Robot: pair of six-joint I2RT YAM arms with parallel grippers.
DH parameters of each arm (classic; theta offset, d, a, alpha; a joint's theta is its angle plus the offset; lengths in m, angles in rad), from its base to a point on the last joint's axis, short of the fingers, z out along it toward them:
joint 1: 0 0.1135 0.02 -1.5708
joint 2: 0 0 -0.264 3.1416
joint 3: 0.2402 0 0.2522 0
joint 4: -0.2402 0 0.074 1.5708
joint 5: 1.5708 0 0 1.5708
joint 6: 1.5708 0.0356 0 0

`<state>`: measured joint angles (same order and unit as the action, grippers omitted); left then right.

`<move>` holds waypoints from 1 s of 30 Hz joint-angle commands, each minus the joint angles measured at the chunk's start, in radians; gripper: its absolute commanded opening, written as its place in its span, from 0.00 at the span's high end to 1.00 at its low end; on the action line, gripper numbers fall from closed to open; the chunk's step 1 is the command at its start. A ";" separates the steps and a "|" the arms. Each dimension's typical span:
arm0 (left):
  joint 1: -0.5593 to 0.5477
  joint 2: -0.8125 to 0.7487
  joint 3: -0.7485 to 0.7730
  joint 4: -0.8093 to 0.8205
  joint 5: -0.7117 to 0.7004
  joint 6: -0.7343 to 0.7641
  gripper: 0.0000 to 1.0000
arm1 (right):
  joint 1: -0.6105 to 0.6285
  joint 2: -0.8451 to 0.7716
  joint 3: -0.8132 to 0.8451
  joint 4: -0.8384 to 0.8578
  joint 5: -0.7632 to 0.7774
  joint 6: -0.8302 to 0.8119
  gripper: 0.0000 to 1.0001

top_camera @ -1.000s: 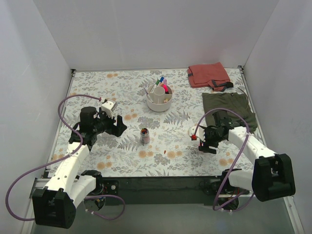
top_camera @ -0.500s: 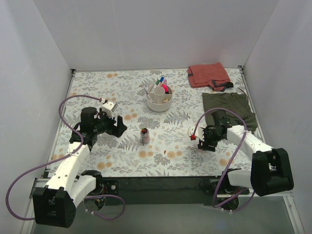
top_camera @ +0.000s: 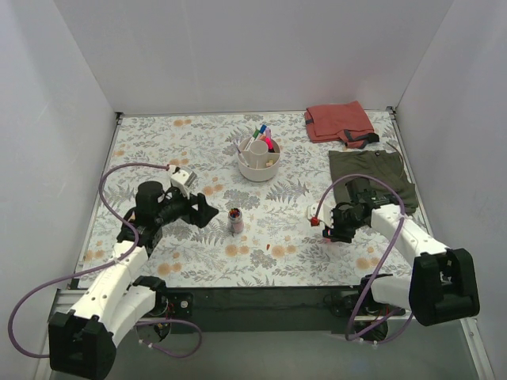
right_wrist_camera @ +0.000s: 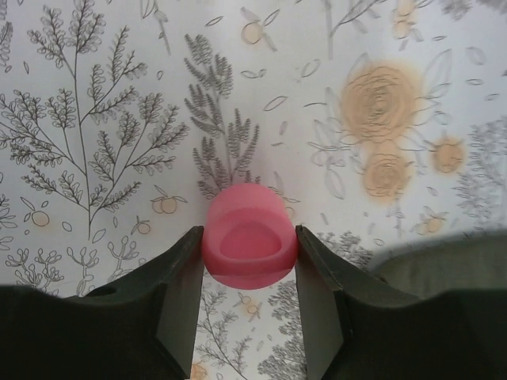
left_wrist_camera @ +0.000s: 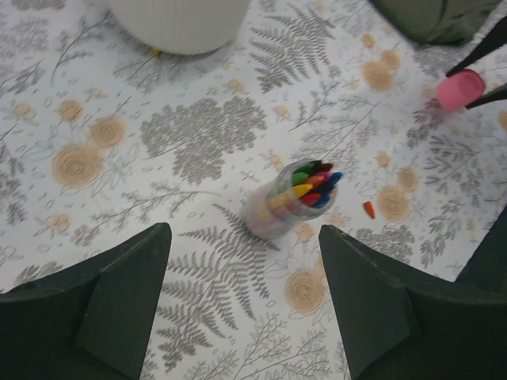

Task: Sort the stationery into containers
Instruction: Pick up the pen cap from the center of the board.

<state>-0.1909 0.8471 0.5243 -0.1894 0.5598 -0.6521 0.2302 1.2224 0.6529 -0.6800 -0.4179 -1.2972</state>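
Observation:
The round white bowl [top_camera: 258, 161] stands at the back middle with several pens upright in it; its wall also shows in the left wrist view [left_wrist_camera: 178, 20]. A pink-orange patterned tube [top_camera: 235, 221] of coloured crayons stands mid-table. In the left wrist view the tube [left_wrist_camera: 285, 202] is just ahead of my open, empty left gripper [left_wrist_camera: 244, 237]. My left gripper [top_camera: 203, 211] is left of the tube, apart from it. My right gripper [right_wrist_camera: 249, 241] is shut on the pink cylinder [right_wrist_camera: 249, 229], right of centre [top_camera: 316, 222].
A folded red cloth [top_camera: 339, 123] lies at the back right, with an olive-green cloth [top_camera: 371, 176] in front of it, close behind my right arm. A small orange bit [left_wrist_camera: 368, 209] lies on the floral table [top_camera: 158, 142] near the tube.
My left gripper has moved right, closer to the crayon tube. My right gripper, now holding the pink cylinder, has shifted slightly.

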 commanded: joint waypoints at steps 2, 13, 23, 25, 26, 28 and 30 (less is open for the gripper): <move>-0.151 -0.039 -0.027 0.185 -0.069 -0.104 0.24 | -0.003 0.003 0.229 -0.061 -0.027 0.171 0.74; -0.286 -0.126 -0.322 0.531 -0.209 -0.173 0.22 | -0.002 0.198 0.566 -0.092 -0.018 0.397 0.74; -0.426 0.205 -0.334 0.786 -0.420 -0.178 0.23 | 0.023 0.315 0.678 -0.078 -0.045 0.461 0.76; -0.429 0.239 -0.360 0.823 -0.451 -0.184 0.23 | 0.026 0.339 0.706 -0.078 -0.053 0.467 0.76; -0.433 0.257 -0.371 0.870 -0.460 -0.178 0.23 | 0.026 0.345 0.718 -0.078 -0.053 0.467 0.77; -0.444 0.288 -0.388 0.898 -0.469 -0.178 0.22 | 0.029 0.350 0.746 -0.079 -0.053 0.463 0.77; -0.447 0.357 -0.399 0.958 -0.474 -0.178 0.22 | 0.027 0.348 0.757 -0.079 -0.059 0.457 0.77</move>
<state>-0.6231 1.1301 0.1528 0.6155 0.1471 -0.8314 0.2543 1.5764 1.3430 -0.7593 -0.4412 -0.8547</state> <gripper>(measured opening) 0.777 0.523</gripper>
